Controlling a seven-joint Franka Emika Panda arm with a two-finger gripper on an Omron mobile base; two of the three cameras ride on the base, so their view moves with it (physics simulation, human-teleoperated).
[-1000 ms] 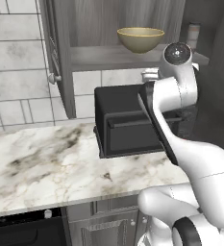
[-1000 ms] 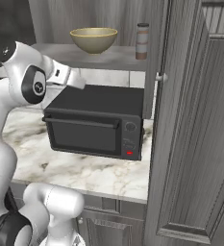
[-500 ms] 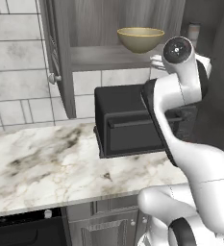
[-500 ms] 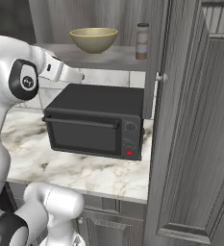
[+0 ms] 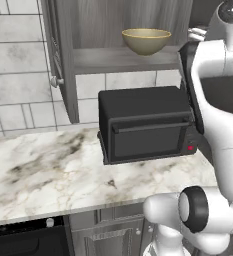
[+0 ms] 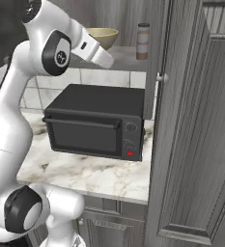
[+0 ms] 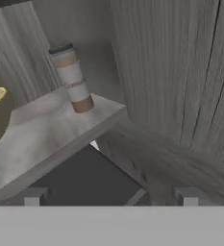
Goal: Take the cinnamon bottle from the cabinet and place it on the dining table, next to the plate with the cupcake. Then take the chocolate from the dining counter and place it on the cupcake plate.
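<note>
The cinnamon bottle (image 7: 71,79) (image 6: 143,41) stands upright near the right end of the cabinet shelf (image 7: 51,129) (image 5: 123,57). It has a dark cap and a reddish-brown body with pale bands. My gripper (image 7: 111,197) is open, its two tips wide apart with nothing between them. It hangs in front of the shelf at about its height, well short of the bottle. From the right base camera the hand (image 6: 97,50) sits left of the bottle, in front of the bowl. The dining table, plate, cupcake and chocolate are out of view.
A tan bowl (image 5: 147,40) (image 6: 103,34) sits on the same shelf, left of the bottle. A black toaster oven (image 5: 145,125) (image 6: 97,120) stands on the marble counter (image 5: 48,170) under the shelf. The open cabinet door (image 6: 191,120) stands close on the right.
My hand has risen and swung right, from beside the oven's top up to shelf height, closer to the bottle. The jaws have stayed open.
</note>
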